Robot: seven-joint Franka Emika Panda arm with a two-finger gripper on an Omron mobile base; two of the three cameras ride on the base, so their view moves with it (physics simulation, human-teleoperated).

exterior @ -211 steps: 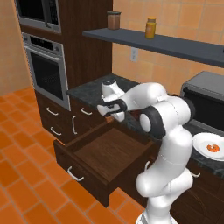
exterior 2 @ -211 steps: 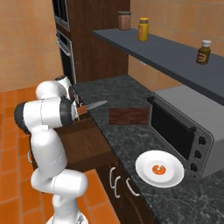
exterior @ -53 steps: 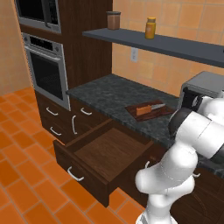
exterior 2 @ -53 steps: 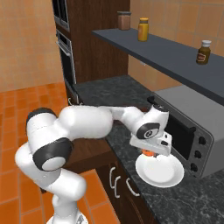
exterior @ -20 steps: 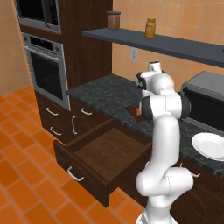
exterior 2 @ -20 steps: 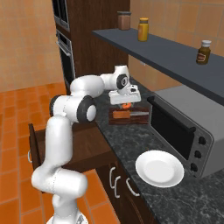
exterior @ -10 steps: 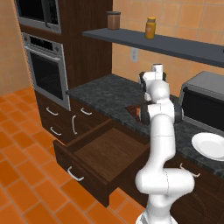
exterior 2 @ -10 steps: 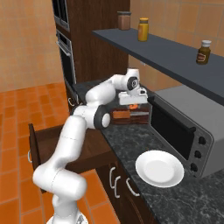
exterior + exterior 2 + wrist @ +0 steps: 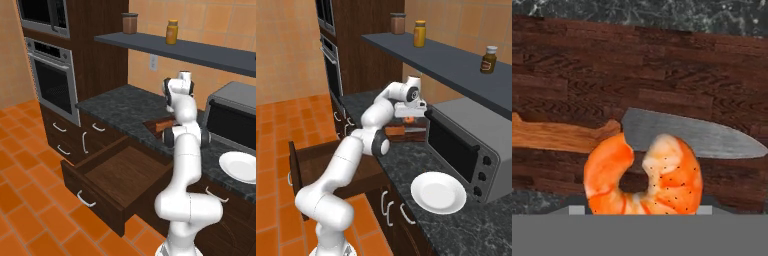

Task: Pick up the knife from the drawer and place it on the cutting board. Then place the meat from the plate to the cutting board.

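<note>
Close to the hand camera, the orange-red curved meat point(image 9: 644, 177) sits between the jaws of my gripper point(image 9: 640, 207), which is shut on it. Below it lies the dark reddish cutting board point(image 9: 637, 65), with the knife point(image 9: 697, 135) flat on it, wooden handle left and blade right. From the right base camera my gripper point(image 9: 408, 115) hangs just above the board point(image 9: 397, 131) with the meat point(image 9: 408, 119) under it. The white plate point(image 9: 438, 192) is bare. The wide drawer point(image 9: 120, 172) stands pulled out, nothing in it.
A grey toaster oven point(image 9: 466, 145) stands right beside the board, close to my hand. A dark shelf point(image 9: 456, 70) with jars runs overhead. A wall oven point(image 9: 52, 85) and narrower drawers sit to the left, and the dark stone counter point(image 9: 115, 107) stretches left of the board.
The knife went from my gripper onto the board. I then took the meat off the plate and carried it left; it now hangs over the board.
</note>
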